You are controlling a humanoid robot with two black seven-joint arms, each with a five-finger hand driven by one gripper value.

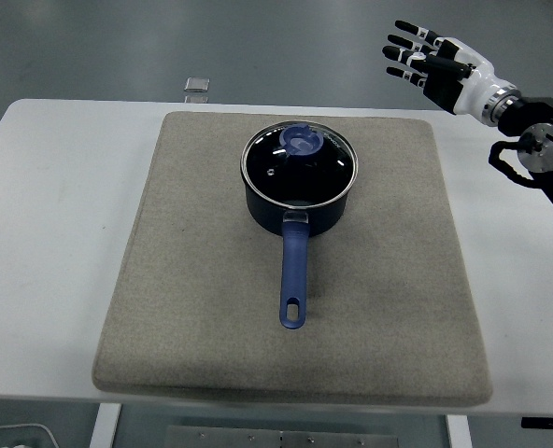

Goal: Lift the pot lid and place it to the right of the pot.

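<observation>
A dark blue pot (298, 210) stands on the grey mat (183, 280) near the mat's far middle, its blue handle (294, 280) pointing toward the near edge. A glass lid (300, 166) with a blue knob (303, 140) sits on the pot. My right hand (417, 58) is raised at the top right, above and to the right of the pot, well apart from it, fingers spread and holding nothing. The left arm is out of view.
The white table (52, 205) lies under the mat. A small grey square object (197, 85) sits on the floor beyond the table's far edge. Bare mat lies to the right of the pot (407, 215).
</observation>
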